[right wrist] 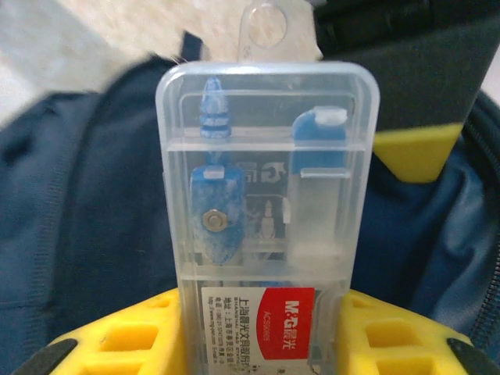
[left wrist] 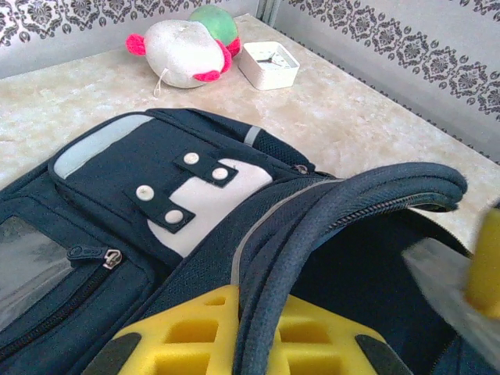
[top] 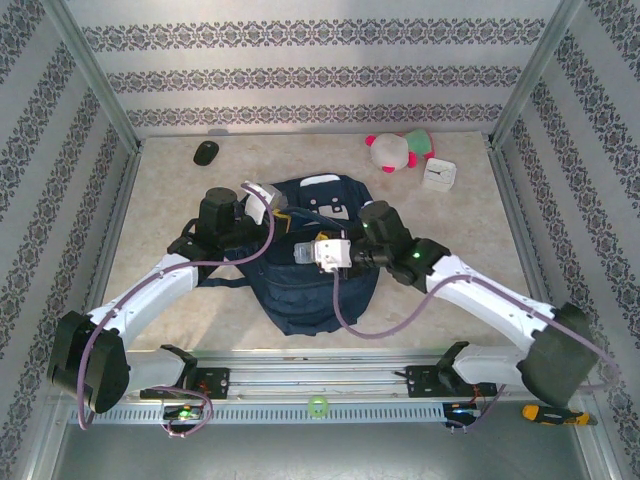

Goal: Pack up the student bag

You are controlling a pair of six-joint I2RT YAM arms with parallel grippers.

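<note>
Noted student bag [top: 300,295] lying flat at middle of counter [top: 480,215], between both arms; left claw [left wrist: 258,340] clenched on the rim of the bag's open mouth — rim lifted; right claw [right wrist: 262,344] grasping clear case [right wrist: 266,195] of blue drawing tools, held above the bag; plush toy [top: 397,150] and white clock [top: 438,174] at far right — apart from bag.
</note>
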